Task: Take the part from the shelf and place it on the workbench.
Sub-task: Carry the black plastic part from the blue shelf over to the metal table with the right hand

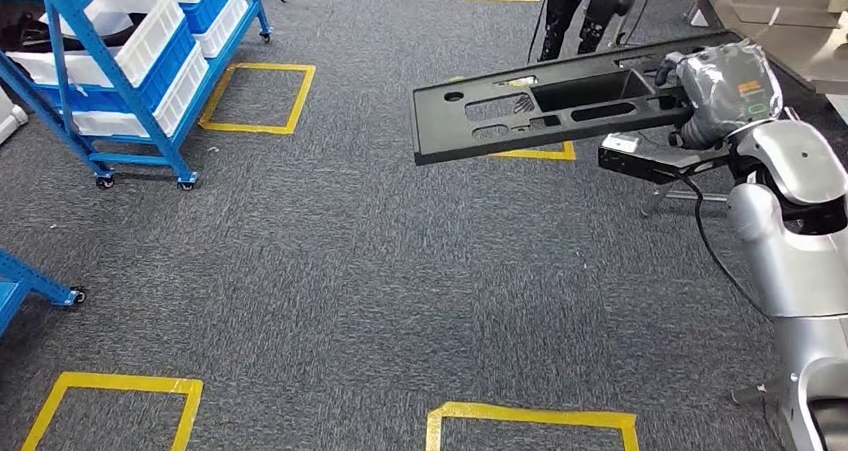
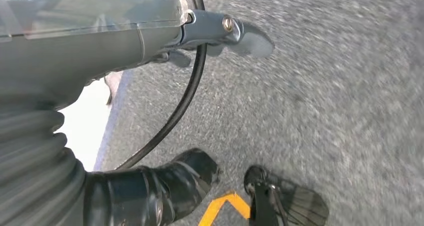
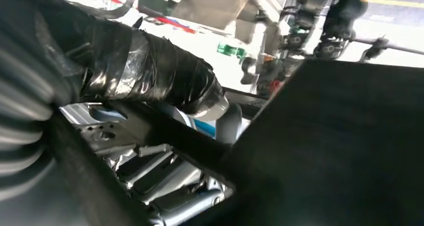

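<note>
A long, flat black plastic panel (image 1: pixel 545 106) with oblong cut-outs, small round holes and one deep rectangular recess hangs in the air on the right of the scene. It lies roughly level, its right end gripped, its free left end reaching out above the grey carpet.

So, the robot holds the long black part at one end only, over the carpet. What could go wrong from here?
1. The right hand grips the black part at one end, so the long free end may sag or slip from the hold.
2. The free end reaches far out sideways; in a turn it might strike the blue shelf.
3. A black cable hangs by the right arm and could catch.
</note>
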### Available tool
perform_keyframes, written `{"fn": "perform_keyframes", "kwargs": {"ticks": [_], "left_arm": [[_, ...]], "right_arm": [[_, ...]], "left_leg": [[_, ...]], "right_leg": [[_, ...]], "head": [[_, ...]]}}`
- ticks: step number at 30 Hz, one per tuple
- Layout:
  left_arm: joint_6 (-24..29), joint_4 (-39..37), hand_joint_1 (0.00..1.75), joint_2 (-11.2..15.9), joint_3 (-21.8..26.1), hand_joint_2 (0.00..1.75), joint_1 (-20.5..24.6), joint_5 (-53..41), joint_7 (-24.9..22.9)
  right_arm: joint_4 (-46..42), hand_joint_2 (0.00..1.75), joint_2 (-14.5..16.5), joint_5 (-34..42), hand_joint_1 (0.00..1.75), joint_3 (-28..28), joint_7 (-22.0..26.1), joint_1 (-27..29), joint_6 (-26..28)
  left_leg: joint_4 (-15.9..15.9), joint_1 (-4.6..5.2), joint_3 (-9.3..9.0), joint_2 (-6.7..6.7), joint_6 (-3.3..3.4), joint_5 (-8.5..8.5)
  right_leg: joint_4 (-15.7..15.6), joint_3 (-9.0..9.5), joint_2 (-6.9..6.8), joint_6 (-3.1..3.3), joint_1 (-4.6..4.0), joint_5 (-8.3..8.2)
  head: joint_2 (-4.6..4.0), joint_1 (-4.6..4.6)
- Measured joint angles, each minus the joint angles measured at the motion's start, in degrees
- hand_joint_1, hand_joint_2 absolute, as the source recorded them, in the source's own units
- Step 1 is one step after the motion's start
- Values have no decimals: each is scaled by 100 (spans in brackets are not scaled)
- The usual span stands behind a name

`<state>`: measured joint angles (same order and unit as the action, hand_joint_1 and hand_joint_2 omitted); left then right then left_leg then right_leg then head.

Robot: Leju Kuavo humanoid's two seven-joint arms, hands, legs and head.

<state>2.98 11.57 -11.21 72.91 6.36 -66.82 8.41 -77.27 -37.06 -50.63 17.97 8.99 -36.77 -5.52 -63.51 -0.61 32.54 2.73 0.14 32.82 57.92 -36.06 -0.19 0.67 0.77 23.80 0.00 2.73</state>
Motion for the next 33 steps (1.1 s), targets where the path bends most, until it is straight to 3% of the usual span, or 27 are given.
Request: {"fn": "perform_keyframes", "kwargs": {"ticks": [2,3,4,6,8,10,12,13,14,16,17,19,20,22,24,25,27,28,30,31,33], "left_arm": [[-6,-1,0,-3,0,175,-11,0,-2],[-9,-1,0,-5,1,175,-16,0,-7],[-13,-1,0,-7,1,175,-20,0,-11],[-14,-1,0,-7,2,175,-25,1,-17],[-14,-1,0,8,2,175,-37,3,-17],[-15,-1,0,22,1,175,-32,3,-17],[-17,-1,0,13,0,175,-5,2,-18],[-19,-1,0,7,0,175,2,2,-17],[-21,-1,0,1,0,175,-1,2,-16],[-23,-1,0,1,0,175,-18,1,-15],[-23,-1,0,3,1,175,-25,0,-15],[-32,-1,0,7,1,175,-29,0,-15],[-39,-1,0,7,1,175,-28,0,-15],[-51,-1,0,5,0,175,-27,-1,-16],[-55,-1,0,4,0,175,-21,-2,-17],[-54,-1,0,4,0,175,-14,-2,-17],[-55,-1,0,3,0,175,5,-2,-18],[-55,-1,0,2,0,175,9,-1,-20],[-56,-1,0,2,0,175,7,0,-25],[-56,-1,0,2,0,175,2,0,-28],[-57,-1,0,-1,0,175,-9,0,-31]], "right_arm": [[-8,175,44,-50,175,-7,-16,-15,-15],[-7,175,64,-75,175,-8,-24,-15,-23],[-7,175,80,-104,175,-8,-32,-16,-28],[-6,175,98,-149,175,-9,-39,-21,-32],[-5,175,124,-166,175,-8,-39,-39,-33],[-4,175,156,-167,175,-8,-40,-65,-35],[-3,175,157,-170,175,-11,-39,-69,-36],[-1,175,145,-173,175,-15,-39,-68,-37],[1,175,134,-177,175,-20,-39,-79,-37],[6,175,133,-184,175,-26,-40,-107,-39],[8,175,142,-187,175,-26,-40,-111,-42],[14,175,150,-193,175,-26,-40,-90,-48],[16,175,151,-200,175,-26,-40,-82,-50],[18,175,150,-213,175,-26,-40,-81,-51],[16,175,150,-218,175,-26,-40,-88,-50],[15,175,148,-218,175,-27,-40,-91,-49],[12,175,130,-222,175,-28,-40,-96,-49],[9,175,117,-226,175,-32,-40,-98,-49],[2,175,107,-240,175,-39,-40,-117,-49],[-1,175,114,-245,175,-42,-40,-124,-49],[-2,175,140,-249,175,-42,-40,-122,-50]], "left_leg": [[-792,2,425,-209,10,329],[-1057,5,593,-238,16,377],[-1111,7,667,-254,26,296],[-598,7,517,-353,70,-151],[112,-8,253,-642,120,-505],[404,-8,132,-782,141,-557],[491,6,73,-637,178,-576],[549,5,35,-555,211,-599],[610,1,-6,-469,241,-622],[675,11,-61,-303,276,-634],[679,21,-71,-222,283,-624],[673,34,-91,-54,282,-586],[669,37,-109,27,273,-561],[659,41,-166,176,237,-499],[649,68,-213,296,172,-434],[649,79,-234,355,136,-407],[650,79,-274,475,66,-352],[612,65,-283,436,35,-304],[232,37,-134,135,1,-71],[-135,27,41,-56,-1,102],[-910,22,487,-223,1,368]], "right_leg": [[3,5,142,49,-16,12],[11,7,225,57,-26,18],[24,11,317,60,-35,26],[64,24,499,51,-43,53],[122,3,663,15,-40,87],[144,-52,816,-56,-9,84],[112,-86,947,-144,34,57],[142,-105,876,-176,34,79],[267,-165,714,-203,25,154],[854,-447,268,-248,14,439],[1213,-636,138,-272,28,579],[1558,-847,42,-313,69,615],[1411,-787,9,-324,84,483],[671,-407,-189,-323,78,124],[126,-108,-383,-270,16,-37],[55,-69,-405,-235,-20,-19],[46,-62,-248,-160,-37,-12],[27,-45,-176,-123,-29,-11],[-15,2,-49,-39,-2,-16],[-21,13,15,-10,-5,-10],[-14,21,176,25,-16,5]], "head": [[0,-1],[0,-1],[0,-1],[0,-1],[0,1],[0,-1],[0,-4],[0,4],[0,13],[0,30],[0,30],[0,31],[0,31],[0,31],[0,30],[0,29],[0,28],[0,28],[0,28],[0,28],[0,28]]}}
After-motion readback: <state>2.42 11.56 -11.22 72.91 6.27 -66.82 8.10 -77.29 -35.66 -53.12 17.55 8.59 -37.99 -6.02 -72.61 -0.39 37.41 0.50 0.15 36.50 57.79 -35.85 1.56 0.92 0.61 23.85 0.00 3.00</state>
